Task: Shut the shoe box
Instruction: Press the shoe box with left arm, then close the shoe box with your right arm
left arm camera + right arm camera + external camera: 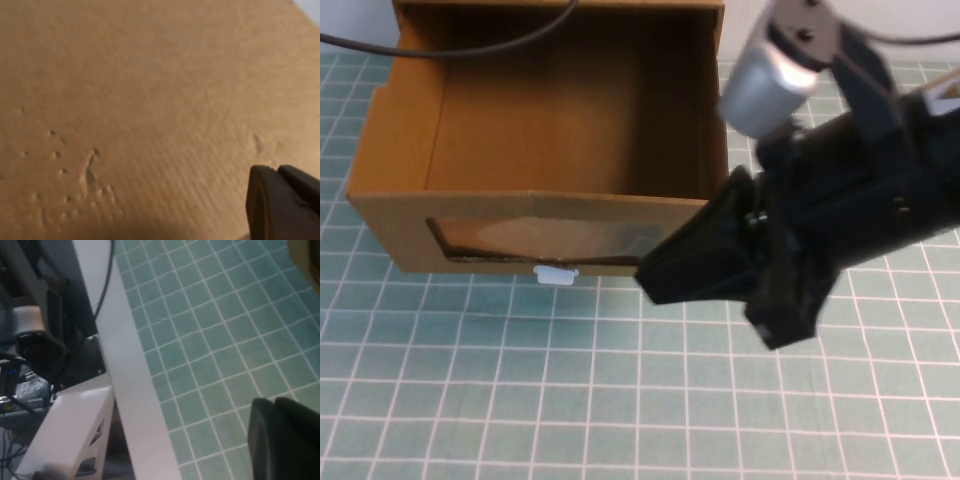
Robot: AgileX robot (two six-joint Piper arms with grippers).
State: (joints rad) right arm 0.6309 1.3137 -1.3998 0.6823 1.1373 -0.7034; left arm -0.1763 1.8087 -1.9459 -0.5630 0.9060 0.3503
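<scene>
Seen from the high view: a black right gripper point(665, 272) reaching down from the right, its pointed tip at the near right corner of the brown cardboard drawer-style shoe box point(410, 150), touching or just shy of the front panel. Fingers drawn together into one narrow wedge, nothing held between them. Just beside that tip, to its left, the clear rectangular window point(545, 240) in the box front, and below the window, at the front's bottom edge, a small white pull tab point(556, 274). Behind the gripper, farther from the camera, the open top of the drawer, bare brown cardboard inside. A thin black cable point(460, 50) draped across the far rim. Under everything, a green cutting mat with a white grid point(520, 400).

From the right wrist view: only a dark edge of the right gripper point(285, 440), over the green grid mat, with a white table edge point(130, 375) running beside it.

From the left wrist view: brown cardboard filling nearly the whole frame, dimpled in places, very close to the left gripper point(282, 205), of which just a dark corner shows. Cannot tell whether the left one is spread or closed, nor quite which face of the box lies in front of it, probably an outer wall.
</scene>
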